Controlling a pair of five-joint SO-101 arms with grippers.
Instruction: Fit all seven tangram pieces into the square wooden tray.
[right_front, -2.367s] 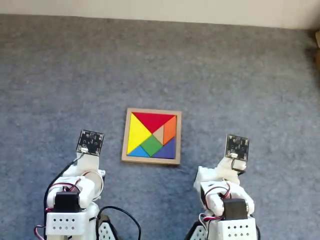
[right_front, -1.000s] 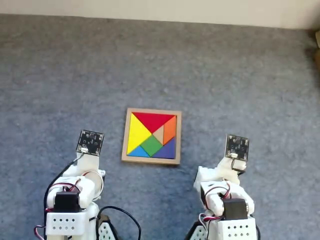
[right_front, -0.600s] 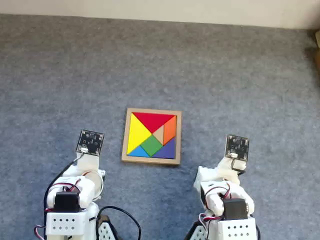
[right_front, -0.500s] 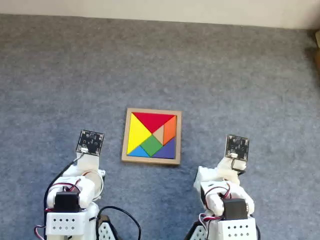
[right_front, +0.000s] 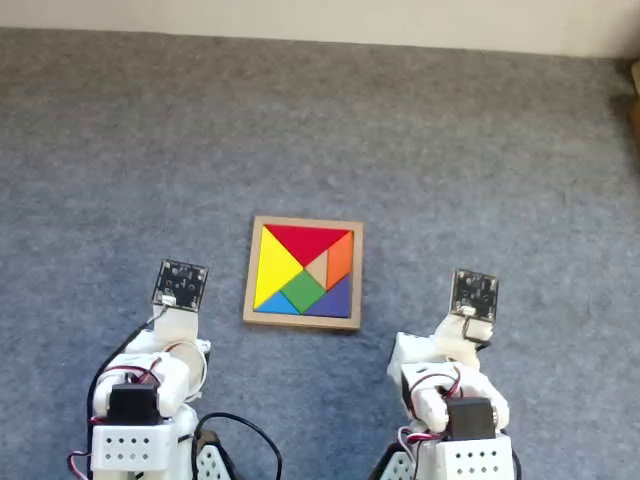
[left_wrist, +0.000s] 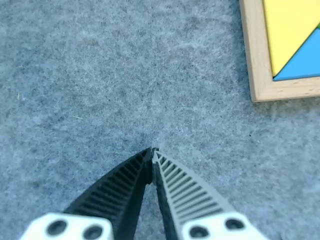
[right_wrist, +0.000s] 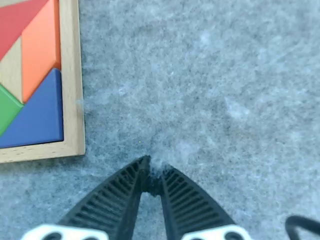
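The square wooden tray lies flat on the grey carpet, ahead of the two arms and between them.

Left gripper: closed, empty, near the tray's near left corner, not touching.

Right gripper: closed, empty, near the near right corner.

All seven tangram pieces sit inside the tray. The tray is square (no long axis), with its sides turned slightly from the carpet's far edge.

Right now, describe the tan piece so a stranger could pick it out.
The square wooden tray lies on the grey carpet. Inside it, the tan piece is a small triangle wedged between the red triangle, green square and orange piece. It alone is plain wood colour, not painted.
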